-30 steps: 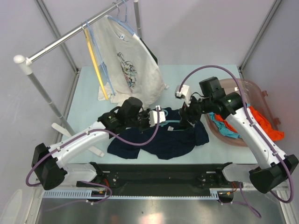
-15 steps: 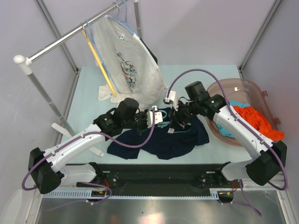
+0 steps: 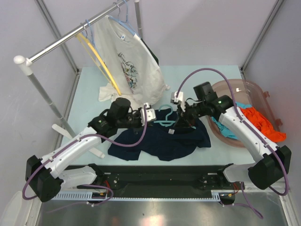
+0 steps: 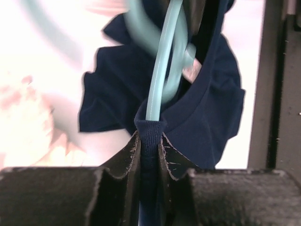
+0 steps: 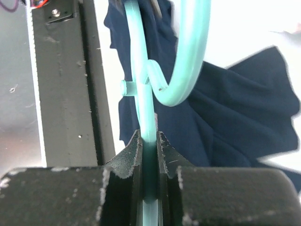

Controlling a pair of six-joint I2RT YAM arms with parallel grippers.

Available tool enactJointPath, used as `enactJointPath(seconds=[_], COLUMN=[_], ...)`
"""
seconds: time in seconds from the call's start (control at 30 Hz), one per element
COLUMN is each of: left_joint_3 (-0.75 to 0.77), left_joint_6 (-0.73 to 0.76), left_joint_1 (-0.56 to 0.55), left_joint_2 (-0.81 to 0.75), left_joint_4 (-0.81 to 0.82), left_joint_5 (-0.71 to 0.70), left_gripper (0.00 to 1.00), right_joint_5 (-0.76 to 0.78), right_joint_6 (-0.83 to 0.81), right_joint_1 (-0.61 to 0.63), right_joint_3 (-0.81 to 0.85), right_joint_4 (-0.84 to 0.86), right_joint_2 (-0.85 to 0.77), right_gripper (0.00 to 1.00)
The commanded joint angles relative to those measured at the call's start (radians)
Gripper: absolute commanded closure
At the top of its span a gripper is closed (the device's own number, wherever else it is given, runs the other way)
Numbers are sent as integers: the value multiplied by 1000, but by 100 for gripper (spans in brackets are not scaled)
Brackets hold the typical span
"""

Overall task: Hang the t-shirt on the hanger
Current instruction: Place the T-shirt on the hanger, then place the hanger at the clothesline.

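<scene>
Left jaws pinched t-shirt (image 4: 207, 108) collar; right jaws clamped hanger (image 5: 144, 101) bar. Hanger lay left-right between them, seemingly threading the collar; view blurred.

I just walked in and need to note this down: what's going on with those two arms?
Two robot arms are working a dark blue t-shirt onto a teal hanger. The left gripper is pinched shut on the shirt's neck edge, with the hanger's thin bar rising right beside that pinch. The right gripper is clamped on the hanger near its hook. Most of the shirt lies crumpled on the table, so it is not properly hung yet.
</scene>
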Motion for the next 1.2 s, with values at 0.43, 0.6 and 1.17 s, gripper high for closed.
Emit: enactJointPath(seconds=[0.43, 0.6, 1.17], left_joint_3=[15, 19, 7], left_joint_6=[-46, -146, -629], left_joint_1=[198, 198, 187], left_joint_2=[-193, -260, -253], left_joint_4=[-91, -42, 333], left_joint_5=[186, 151, 86], left_gripper=[35, 19, 22], right_joint_5=[92, 303, 452], right_joint_6=[53, 119, 369], right_joint_1=[-135, -135, 27], right_joint_3=[132, 231, 585], right_joint_4=[-86, -72, -44], right_joint_2=[-137, -139, 88], right_gripper=[100, 100, 100])
